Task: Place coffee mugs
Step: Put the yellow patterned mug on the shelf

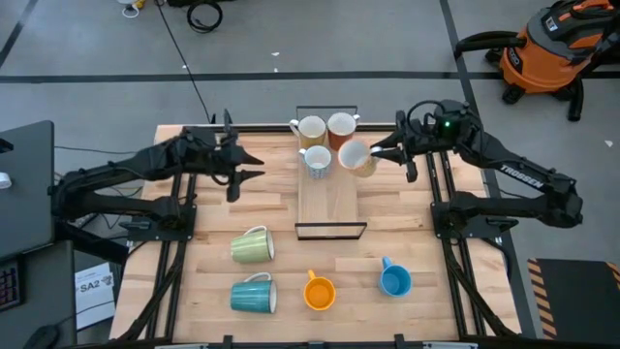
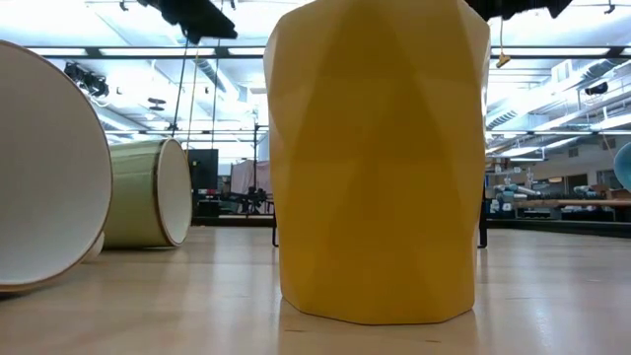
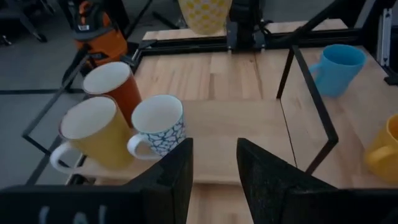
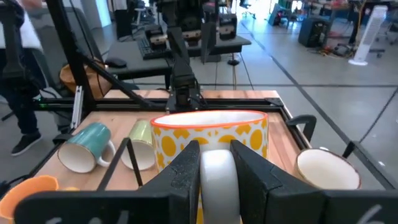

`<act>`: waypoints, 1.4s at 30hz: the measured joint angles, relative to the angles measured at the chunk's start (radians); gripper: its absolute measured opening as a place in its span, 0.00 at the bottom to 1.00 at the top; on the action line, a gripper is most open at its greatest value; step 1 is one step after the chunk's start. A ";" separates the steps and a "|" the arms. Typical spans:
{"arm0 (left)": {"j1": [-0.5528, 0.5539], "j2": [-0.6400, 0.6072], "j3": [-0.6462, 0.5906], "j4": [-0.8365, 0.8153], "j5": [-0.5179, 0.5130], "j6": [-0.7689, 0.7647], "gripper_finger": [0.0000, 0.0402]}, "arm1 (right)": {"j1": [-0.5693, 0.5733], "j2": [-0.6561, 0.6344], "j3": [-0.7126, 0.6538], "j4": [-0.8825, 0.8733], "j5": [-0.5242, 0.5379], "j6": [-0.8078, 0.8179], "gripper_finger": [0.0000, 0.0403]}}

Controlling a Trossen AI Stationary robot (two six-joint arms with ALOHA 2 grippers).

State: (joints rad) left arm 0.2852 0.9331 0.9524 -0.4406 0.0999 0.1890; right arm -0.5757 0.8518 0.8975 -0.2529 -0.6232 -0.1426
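Note:
A wooden tray (image 1: 329, 208) with a black wire frame lies mid-table. At its far end stand a tan-yellow mug (image 1: 310, 129), a red-orange mug (image 1: 341, 126) and a blue-patterned white mug (image 1: 318, 161). My right gripper (image 1: 376, 153) is shut on a yellow-spotted white mug (image 1: 356, 157) over the tray's far right part. My left gripper (image 1: 257, 167) stands open with nothing between its fingers, just left of the tray, pointing at it. Nearer lie a pale green mug (image 1: 253, 245) and a teal mug (image 1: 254, 295), both on their sides. An orange mug (image 1: 319, 292) and a blue mug (image 1: 394, 279) stand upright. My right gripper pinches the spotted mug's white handle (image 4: 217, 177) between its two fingers, which come about level from the table's right. The mug (image 4: 211, 134) sits roughly upright, its orange rim up, beyond the fingertips. Whether its base touches the tray I cannot tell.
The tray's near half (image 3: 249, 143) is bare wood. Black frame rails (image 1: 441, 194) run along both sides of the table. In the low view the orange mug (image 2: 380, 163) fills the middle, with the teal mug (image 2: 39, 168) and the green mug (image 2: 148, 192) to its left.

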 joint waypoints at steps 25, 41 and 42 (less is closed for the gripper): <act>0.000 -0.004 -0.094 0.138 -0.001 -0.048 0.32 | -0.162 0.004 -0.565 0.717 0.002 0.039 0.21; 0.000 -0.004 -0.093 0.138 -0.001 -0.071 0.32 | -0.161 0.262 -0.620 0.985 0.058 0.037 0.21; 0.000 -0.004 -0.093 0.138 -0.001 -0.075 0.32 | -0.162 0.280 -0.620 0.998 0.069 0.037 0.21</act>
State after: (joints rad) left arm 0.2852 0.9295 0.8589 -0.3023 0.0990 0.1140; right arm -0.7374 1.1323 0.2779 0.7456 -0.5538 -0.1053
